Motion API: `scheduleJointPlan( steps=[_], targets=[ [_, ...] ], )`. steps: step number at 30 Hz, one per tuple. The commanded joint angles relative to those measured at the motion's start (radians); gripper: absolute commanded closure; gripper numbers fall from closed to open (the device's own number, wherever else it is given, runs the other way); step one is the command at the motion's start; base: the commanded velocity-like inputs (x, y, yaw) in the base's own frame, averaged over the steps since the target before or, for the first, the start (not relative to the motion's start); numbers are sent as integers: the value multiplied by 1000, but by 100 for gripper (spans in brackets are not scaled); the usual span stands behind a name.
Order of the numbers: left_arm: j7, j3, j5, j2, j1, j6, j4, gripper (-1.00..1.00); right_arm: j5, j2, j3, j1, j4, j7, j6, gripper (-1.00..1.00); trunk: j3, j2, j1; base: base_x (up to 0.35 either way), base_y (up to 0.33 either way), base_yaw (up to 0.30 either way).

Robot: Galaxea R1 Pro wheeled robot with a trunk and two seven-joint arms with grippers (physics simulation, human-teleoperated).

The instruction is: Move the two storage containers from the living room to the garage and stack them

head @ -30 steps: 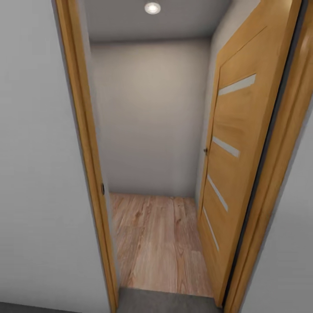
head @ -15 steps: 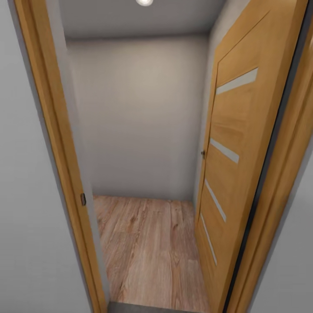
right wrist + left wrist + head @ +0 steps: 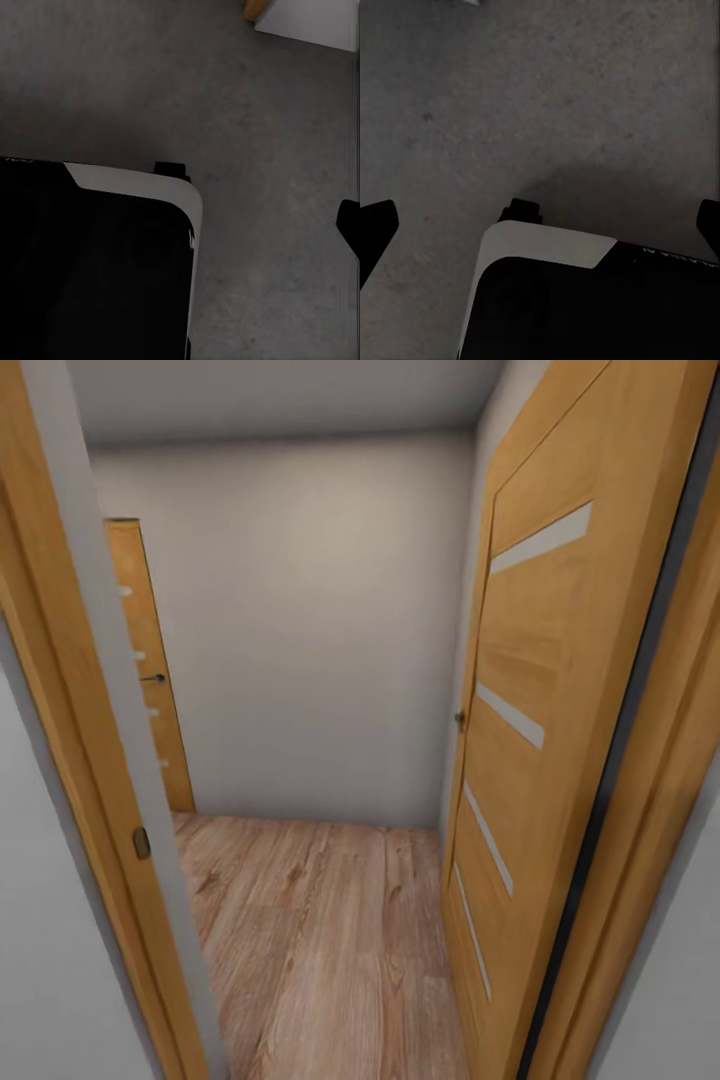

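Two orange wooden doors show in the head view: a big open door with pale slits (image 3: 545, 690) close on the right, and a second orange door (image 3: 148, 660) far back on the left beside the plain grey wall (image 3: 310, 620), with pale wood plank floor (image 3: 320, 940) between them and an orange door frame (image 3: 90, 780) close on the left. Each wrist view looks down on dark grey rough concrete floor (image 3: 547, 97) and the robot's black and white base (image 3: 585, 300). The left end effector (image 3: 540, 225) is spread wide and holds nothing; the right end effector (image 3: 349, 229) shows just one finger tip, so I cannot tell its state.
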Motion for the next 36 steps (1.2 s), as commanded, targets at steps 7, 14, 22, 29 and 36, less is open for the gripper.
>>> scheduleJointPlan(
  steps=[7,14,22,29,36],
  targets=[
    [3,3,5,0,-1,-2,1,-100,-9,2,6,-1,3,1,-5,-100,-1,-1,0,37,-19,0],
    [4,3,5,0,-1,-2,0,-100,-9,2,6,-1,3,1,-5,-100,-1,-1,0,2,-1,0],
    [3,2,5,-1,-1,-2,1,-100,-10,2,8,-1,3,1,-5,-100,-1,-1,0,37,35,0],
    [3,2,5,-1,-1,-2,1,-100,-9,2,8,-1,3,1,-5,-100,-1,-1,0,211,193,0],
    [3,2,5,-2,-1,-2,0,-100,-9,2,8,-1,3,1,-5,-100,-1,-1,0,78,49,0]
  ],
)
